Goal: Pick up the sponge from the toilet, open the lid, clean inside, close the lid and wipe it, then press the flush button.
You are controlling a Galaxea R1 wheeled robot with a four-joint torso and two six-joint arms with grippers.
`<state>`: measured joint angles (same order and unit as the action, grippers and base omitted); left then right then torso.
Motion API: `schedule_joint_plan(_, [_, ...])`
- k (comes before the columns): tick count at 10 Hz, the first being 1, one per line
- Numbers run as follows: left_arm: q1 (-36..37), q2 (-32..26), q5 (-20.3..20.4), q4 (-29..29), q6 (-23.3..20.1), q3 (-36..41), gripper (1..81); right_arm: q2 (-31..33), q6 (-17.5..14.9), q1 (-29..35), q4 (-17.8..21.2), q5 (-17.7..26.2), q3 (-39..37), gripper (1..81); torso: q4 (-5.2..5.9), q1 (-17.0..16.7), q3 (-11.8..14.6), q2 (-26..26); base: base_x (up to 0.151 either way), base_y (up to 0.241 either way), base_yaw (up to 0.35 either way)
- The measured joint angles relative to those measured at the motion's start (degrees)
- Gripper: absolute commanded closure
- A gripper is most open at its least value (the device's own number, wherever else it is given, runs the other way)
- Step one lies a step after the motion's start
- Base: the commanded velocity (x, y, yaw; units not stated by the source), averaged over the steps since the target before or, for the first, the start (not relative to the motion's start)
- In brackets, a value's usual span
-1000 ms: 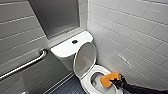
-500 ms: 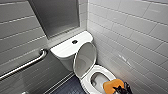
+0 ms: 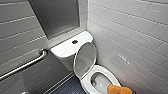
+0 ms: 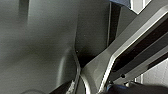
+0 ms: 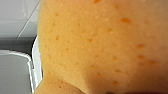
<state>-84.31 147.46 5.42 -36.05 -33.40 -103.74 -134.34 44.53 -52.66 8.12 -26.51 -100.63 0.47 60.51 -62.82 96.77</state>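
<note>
Sponge first: the small bright orange sponge with its rounded outline (image 3: 118, 89) is at the near right edge of the white glossy ceramic toilet (image 3: 86, 83), right over the rim of the oval bowl (image 3: 101, 80), long axis running side to side in the head view. The bowl's open inside lies just beyond it, toward the tank and a touch to the robot's left. That's the relation that counts: by my reading, a short way inward and down. The right arm is the nearer one, no contest. The right tool (image 3: 128, 91) is at the sponge's right end, and in the right wrist view the porous orange face sits close up against the camera, so I judge it clenched on the sponge, though the grip itself is hidden. The left tool? Released or clenched, I cannot tell. Outward now: the white smooth oval lid (image 3: 85, 60) is already up, tilted back against the tank, so the inside is open. Behind it the small round dark flush button (image 3: 74, 41) sits mid-way on the flat white tank top (image 3: 63, 48), well apart from the sponge. A metal grab bar (image 3: 27, 64) runs along the left wall, a white tiled wall (image 3: 130, 30) stands to the right, and there is dark floor (image 3: 71, 87) by the base.
</note>
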Motion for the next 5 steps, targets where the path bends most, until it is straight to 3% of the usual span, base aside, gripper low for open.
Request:
schedule_joint_plan(3, [0.0, 1.0, 0.0, 0.0, -1.0, -0.2, 1.0, 4.1, 0.1, -7.0, 0.0, -5.6, 5.4, 81.1, 0.00, 0.0, 0.0, 0.0, 0.000, 0.000, 0.000])
schedule_joint_plan(5, [0.0, 1.1, 0.0, 0.0, -1.1, -0.3, 1.0, 5.6, -2.3, -9.2, 0.0, -3.4, 9.0, 81.1, 0.00, 0.0, 0.0, 0.0, 0.000, 0.000, 0.000])
